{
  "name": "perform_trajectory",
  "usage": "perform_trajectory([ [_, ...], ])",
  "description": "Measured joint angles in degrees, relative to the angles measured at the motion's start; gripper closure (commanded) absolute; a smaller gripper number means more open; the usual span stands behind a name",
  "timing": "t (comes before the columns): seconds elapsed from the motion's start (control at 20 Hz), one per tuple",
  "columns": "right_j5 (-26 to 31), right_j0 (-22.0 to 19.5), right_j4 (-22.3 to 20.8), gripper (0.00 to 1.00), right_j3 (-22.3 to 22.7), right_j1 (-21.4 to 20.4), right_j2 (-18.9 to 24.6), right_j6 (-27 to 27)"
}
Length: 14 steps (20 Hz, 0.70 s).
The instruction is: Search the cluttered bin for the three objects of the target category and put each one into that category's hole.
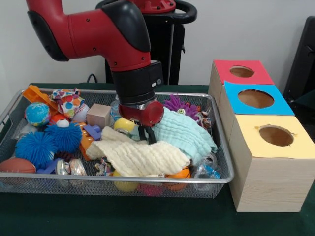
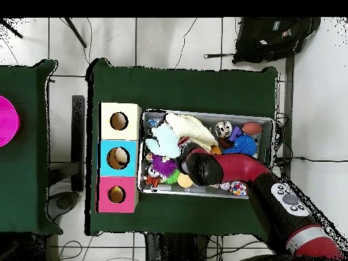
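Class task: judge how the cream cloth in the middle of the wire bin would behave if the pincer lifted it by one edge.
The cream cloth lies draped in folds over toys, so it is probably floppy and would hang. It looks thin, so likely light. Its waffled surface suggests it won't slip easily from the pincer.

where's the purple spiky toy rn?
Front view: the purple spiky toy sits at the bin's far edge, just behind the light blue cloth and right of the gripper.

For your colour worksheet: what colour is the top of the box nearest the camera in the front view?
Pale yellow; the box top shows best in the front view.
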Motion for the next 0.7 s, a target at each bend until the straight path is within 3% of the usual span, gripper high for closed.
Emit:
perform_trajectory([
  [0.35, -0.04, 1.80, 3.00, 1.00, 1.51, -1.22, -2.53, 0.00],
  [0.7, -0.05, 4.89, 9.04, 1.00, 2.55, -1.89, -4.98, 0.01],
])
